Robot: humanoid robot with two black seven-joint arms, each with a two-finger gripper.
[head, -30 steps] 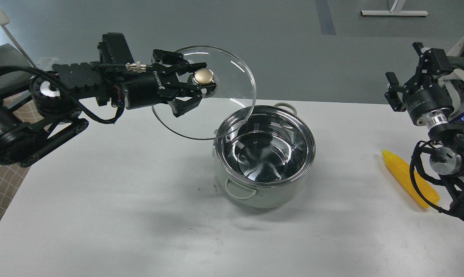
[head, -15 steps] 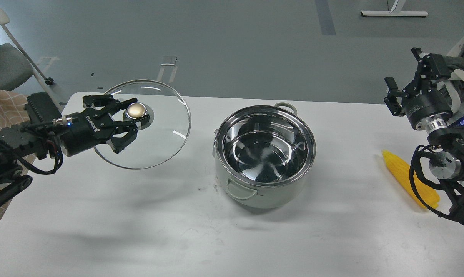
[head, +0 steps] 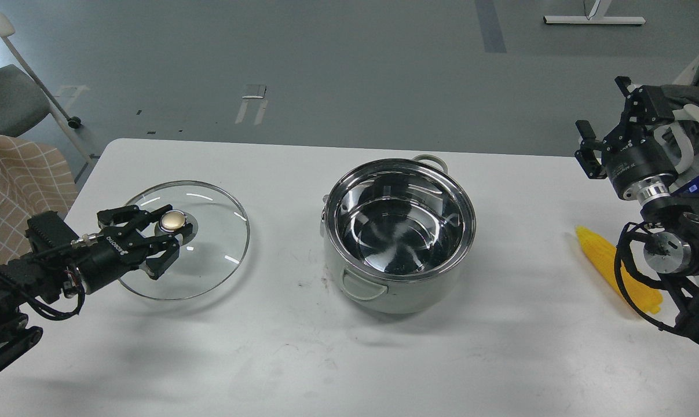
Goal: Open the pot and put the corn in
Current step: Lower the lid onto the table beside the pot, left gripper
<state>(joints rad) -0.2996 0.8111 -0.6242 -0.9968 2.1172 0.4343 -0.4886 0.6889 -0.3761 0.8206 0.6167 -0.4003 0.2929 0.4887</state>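
The pale grey-green pot (head: 420, 294) stands open at the table's middle, its shiny steel inside empty. My left gripper (head: 163, 234) is shut on the gold knob of the round glass lid (head: 216, 240), which is low at the table's left side, well clear of the pot. Whether the lid rests on the table I cannot tell. The yellow corn (head: 598, 252) lies on the table at the right, partly hidden behind my right arm. My right gripper (head: 607, 124) is open and empty, raised above and behind the corn.
The white table (head: 326, 359) ends at its far edge just behind the pot. A grey chair (head: 4, 98) and a checked cloth (head: 19, 185) stand off the table's left side.
My left gripper has carried the lid from above the pot leftward and down to the table's left side. The right gripper has shifted only slightly.
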